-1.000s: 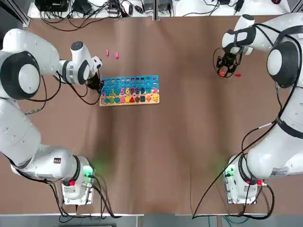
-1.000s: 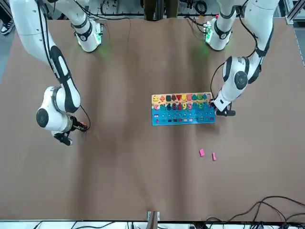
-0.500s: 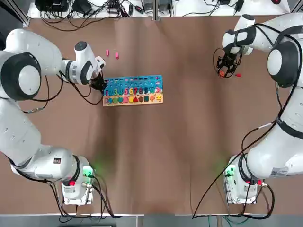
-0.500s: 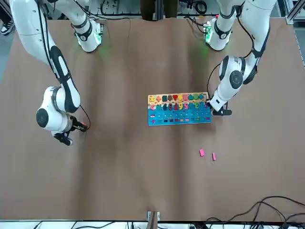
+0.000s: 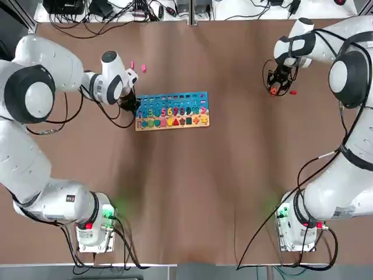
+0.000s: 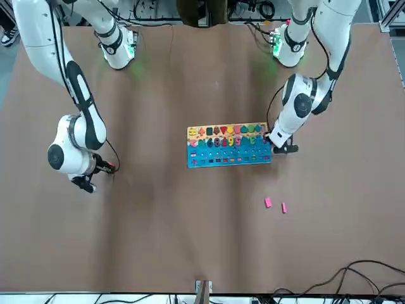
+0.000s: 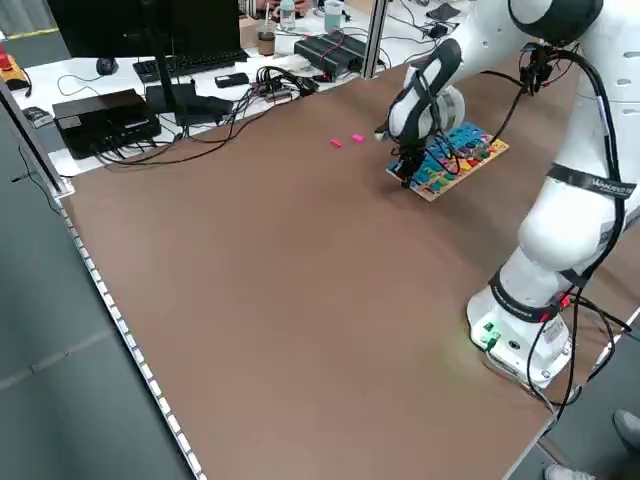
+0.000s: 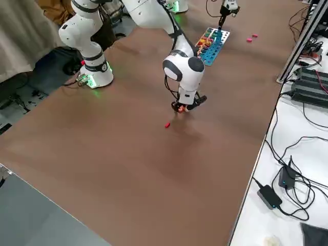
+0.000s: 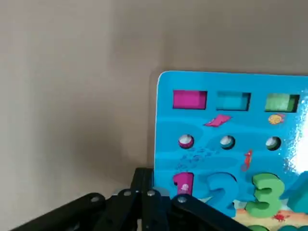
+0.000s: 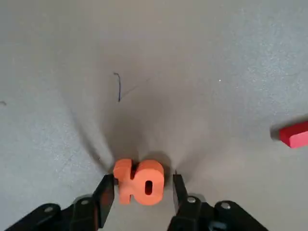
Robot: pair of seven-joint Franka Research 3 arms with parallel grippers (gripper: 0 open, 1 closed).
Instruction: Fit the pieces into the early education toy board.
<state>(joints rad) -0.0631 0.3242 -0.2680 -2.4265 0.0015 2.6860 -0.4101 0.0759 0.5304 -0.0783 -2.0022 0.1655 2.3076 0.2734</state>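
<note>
Item: brown table (image 5: 192, 186), lying flat under me. Far edge: white bench (image 7: 120, 75) carrying a dark monitor (image 7: 140, 30), black boxes (image 7: 105, 115) and trailing cables (image 5: 134, 11). From the right side: the same white bench (image 8: 297, 154), cables (image 8: 287, 148) running across it. Grey floor (image 7: 70, 400) showing left.

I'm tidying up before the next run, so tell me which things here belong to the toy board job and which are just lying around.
Part of the job:
- early education toy board
- orange piece, between the right gripper's fingers
- red piece, beside it
- two pink pieces, beyond the board
- left gripper, shut at the board's end

Just lying about:
- cables and black boxes past the table's edge
</note>
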